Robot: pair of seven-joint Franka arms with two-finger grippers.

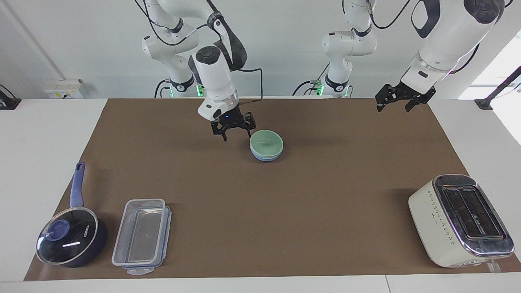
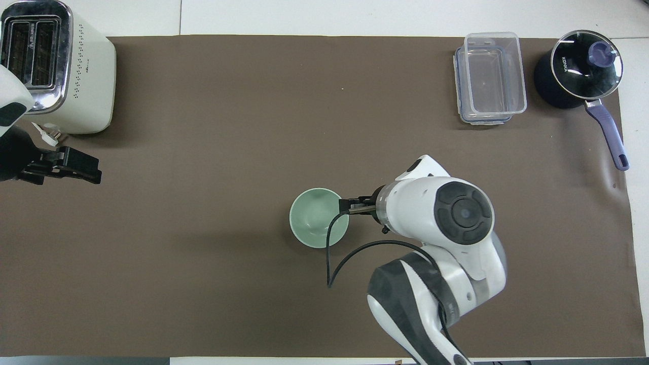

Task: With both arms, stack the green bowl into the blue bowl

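The green bowl [image 1: 266,142] sits nested in the blue bowl [image 1: 266,156]; stacking looks done. The right gripper [image 1: 233,127], fingers spread and empty, hangs over the mat at the bowls' nine o'clock in the facing view and need only retreat. The left gripper [image 1: 398,99] waits, spread, at two o'clock.

Bright, even room light, sharp in both views.
Daylight glares white at the left arm's end; soft shadows lie on the brown table mat [image 1: 325,211], and a streak glints on the dark saucepan's glass lid [image 1: 67,241].
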